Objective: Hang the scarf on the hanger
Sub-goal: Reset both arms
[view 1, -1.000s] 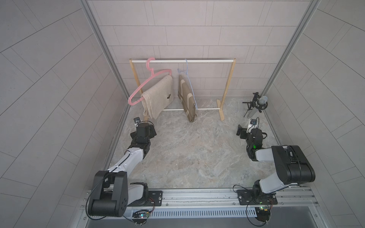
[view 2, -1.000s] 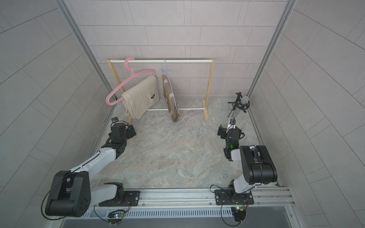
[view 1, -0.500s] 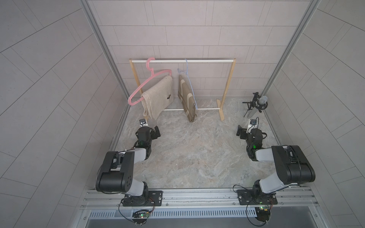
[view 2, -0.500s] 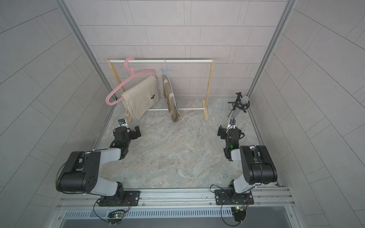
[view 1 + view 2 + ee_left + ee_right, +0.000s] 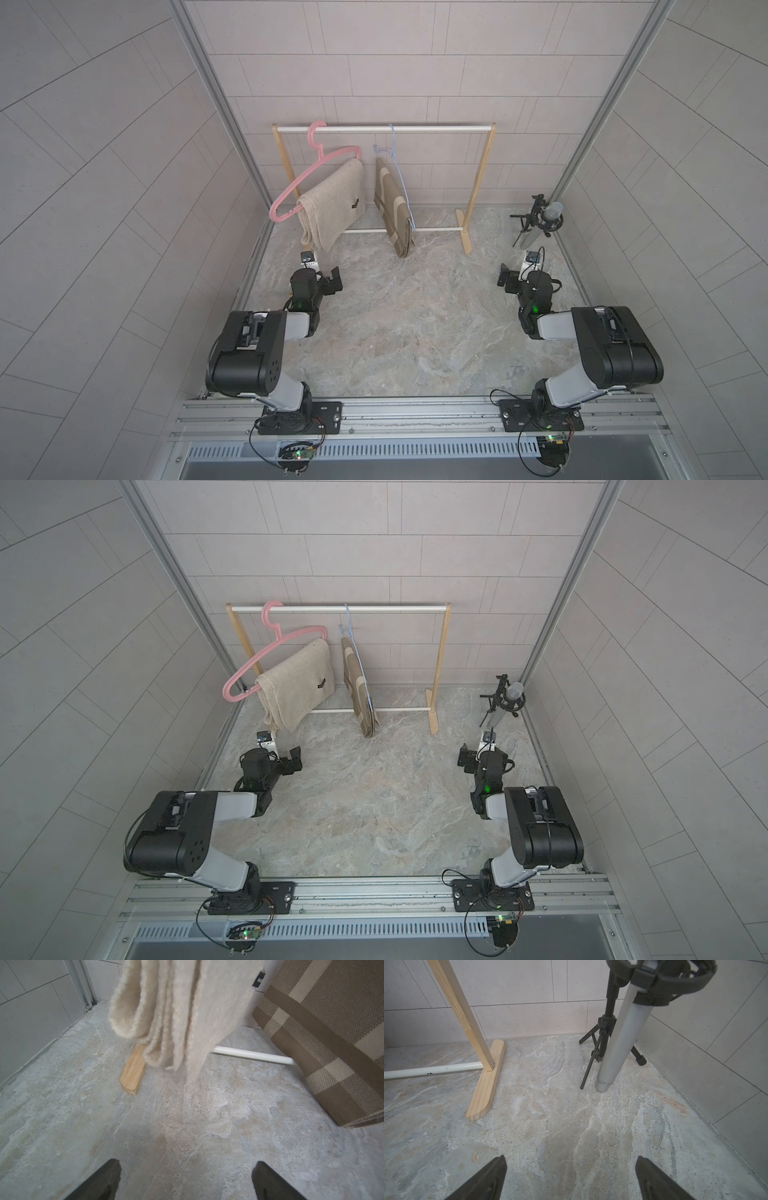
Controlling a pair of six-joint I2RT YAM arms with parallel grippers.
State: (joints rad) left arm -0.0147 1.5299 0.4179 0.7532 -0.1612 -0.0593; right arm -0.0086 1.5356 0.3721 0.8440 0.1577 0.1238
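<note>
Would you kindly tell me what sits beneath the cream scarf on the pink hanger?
Beneath the cream scarf, the left wrist view shows the rack's wooden foot and white lower rail on the stone floor. Where rail meets foot is hidden by its folds.

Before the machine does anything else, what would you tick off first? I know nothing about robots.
1. The cream fuzzy scarf is draped over the pink plastic hanger: ok.
2. The hanger's hook sits over the white rail: ok, though the hanger hangs tilted.
3. The left claw is open, holds nothing and is apart from the scarf: ok.
4. The right claw is open and holds nothing: ok.
5. The scarf's lower ends hang off the marbled floor: cannot tell.
</note>
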